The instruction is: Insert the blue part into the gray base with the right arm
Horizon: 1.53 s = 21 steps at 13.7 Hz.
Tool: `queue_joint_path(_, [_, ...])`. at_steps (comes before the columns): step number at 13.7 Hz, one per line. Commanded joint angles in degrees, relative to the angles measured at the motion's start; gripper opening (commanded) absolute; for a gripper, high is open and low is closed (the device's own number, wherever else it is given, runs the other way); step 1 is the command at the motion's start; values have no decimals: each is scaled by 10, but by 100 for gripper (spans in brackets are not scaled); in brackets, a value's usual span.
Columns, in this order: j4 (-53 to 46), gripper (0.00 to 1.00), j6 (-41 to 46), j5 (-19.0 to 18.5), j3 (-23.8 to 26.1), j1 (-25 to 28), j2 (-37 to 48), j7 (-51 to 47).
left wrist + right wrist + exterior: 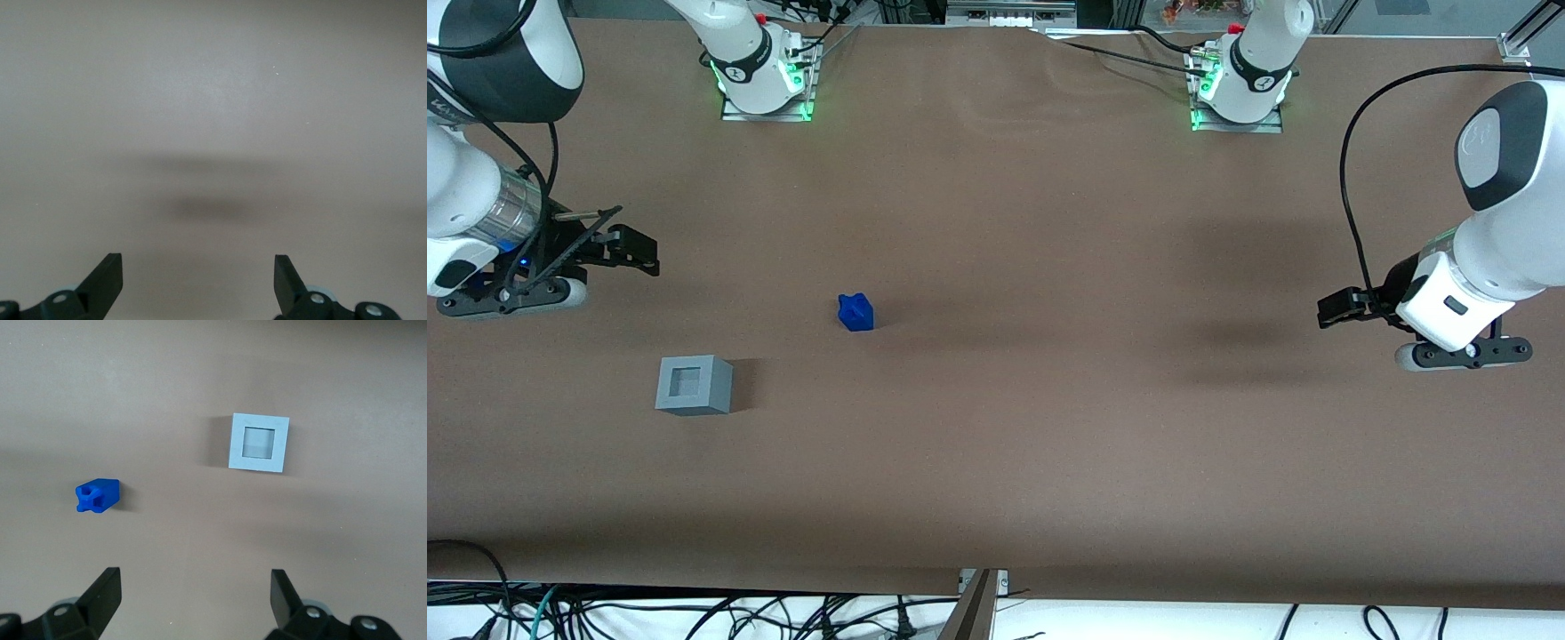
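Front view: brown tabletop (1049, 222) with a matte, slightly wrinkled covering. No legible writing on either task piece; small dark round marks sit on the arm bases, too small to read.

Blue part (855, 312): small deep-blue plastic block, glossy, lying alone on the tabletop, apart from everything. In the right wrist view the blue part (97, 495) appears to lie on its side, with a cross-shaped notch in the face turned toward the camera.

Gray base (694, 385): light-gray matte plastic cube, upright, with a square recess in its top face. It stands nearer to the front camera than the blue part and more toward the working arm's end of the tabletop; the two are well apart. In the right wrist view the gray base (259, 443) shows a thick square rim around a slightly darker recess floor; the recess holds nothing.

Right arm (471, 204): white shells, black joint section, shiny ribbed silver wrist ring, small blue light below it. Its gripper (627, 249) hovers at the working arm's end of the tabletop, farther from the front camera than both pieces and touching neither. Gripper (195, 593) in the right wrist view: jaws spread wide apart, nothing between them, black fingertips wedge-shaped.
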<state>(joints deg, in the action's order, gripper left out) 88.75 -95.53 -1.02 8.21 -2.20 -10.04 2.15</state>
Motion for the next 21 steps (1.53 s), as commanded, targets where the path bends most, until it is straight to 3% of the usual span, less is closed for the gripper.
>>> queue_joint_path(1, [-10,99,15,-6,-1,1,6,3])
queue_joint_path(21, [-9,99,6,-9,-1,1,6,5])
